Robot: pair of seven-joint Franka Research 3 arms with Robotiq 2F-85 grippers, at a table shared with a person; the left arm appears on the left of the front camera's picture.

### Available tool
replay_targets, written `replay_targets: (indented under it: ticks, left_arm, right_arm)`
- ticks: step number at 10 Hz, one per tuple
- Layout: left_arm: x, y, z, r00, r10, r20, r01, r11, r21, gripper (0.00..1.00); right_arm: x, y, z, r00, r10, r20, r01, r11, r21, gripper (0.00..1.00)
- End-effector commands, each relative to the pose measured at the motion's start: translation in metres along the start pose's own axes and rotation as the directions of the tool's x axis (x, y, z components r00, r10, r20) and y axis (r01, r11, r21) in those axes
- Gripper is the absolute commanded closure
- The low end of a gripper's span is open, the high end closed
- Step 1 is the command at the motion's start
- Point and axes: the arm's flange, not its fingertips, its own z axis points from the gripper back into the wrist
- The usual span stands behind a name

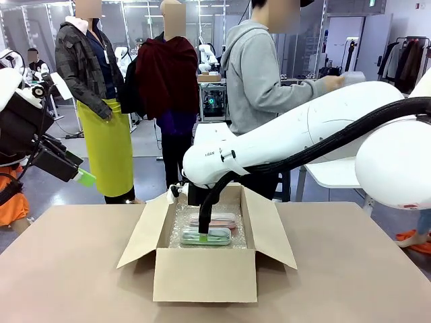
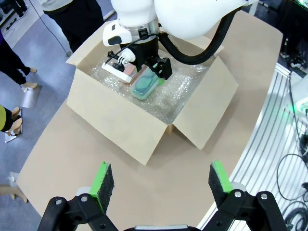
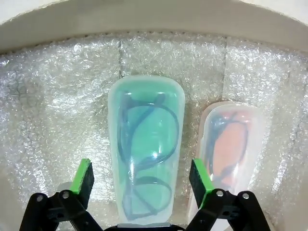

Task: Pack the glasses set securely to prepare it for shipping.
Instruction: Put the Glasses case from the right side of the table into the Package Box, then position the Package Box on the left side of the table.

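My right end effector (image 3: pixel 142 169) is spread, with a pad on either side of the mint green case (image 3: pixel 147 139) and a sliver of clearance each way, pinching nothing. The pink case (image 3: pixel 232 144) lies at its 12 o'clock, just beside it, perhaps touching; the lens blurs that. Both rest flat on bubble wrap (image 3: pixel 48 96) in the open cardboard box (image 1: pixel 205 272) on the worktop (image 1: pixel 350 282). I'd lift straight up, without twisting, so neither pad drags the case. My left end effector (image 2: pixel 161 180) hangs spread, with the box at its 3 o'clock.
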Motion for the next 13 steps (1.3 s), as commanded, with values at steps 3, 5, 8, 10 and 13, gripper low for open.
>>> replay_targets:
  ticks: [3,5,8,10,13]
  left_arm:
    - [-0.0006,0.0000,0.0013,1.000,-0.004,0.007,0.004,1.000,-0.003,0.00]
    - [-0.0006,0.0000,0.0013,1.000,-0.004,0.007,0.004,1.000,-0.003,0.00]
    - [-0.0006,0.0000,0.0013,1.000,-0.004,0.007,0.004,1.000,-0.003,0.00]
    - [-0.0006,0.0000,0.0013,1.000,-0.004,0.007,0.004,1.000,-0.003,0.00]
    - [-0.0006,0.0000,0.0013,1.000,-0.004,0.007,0.004,1.000,-0.003,0.00]
  right_arm:
    - [0.0000,0.0000,0.0000,1.000,0.000,0.000,0.000,1.000,0.000,0.00]
    - [0.0000,0.0000,0.0000,1.000,0.000,0.000,0.000,1.000,0.000,0.00]
    - [0.0000,0.0000,0.0000,1.000,0.000,0.000,0.000,1.000,0.000,0.00]
    - [0.0000,0.0000,0.0000,1.000,0.000,0.000,0.000,1.000,0.000,0.00]
    - [0.0000,0.0000,0.0000,1.000,0.000,0.000,0.000,1.000,0.000,0.00]
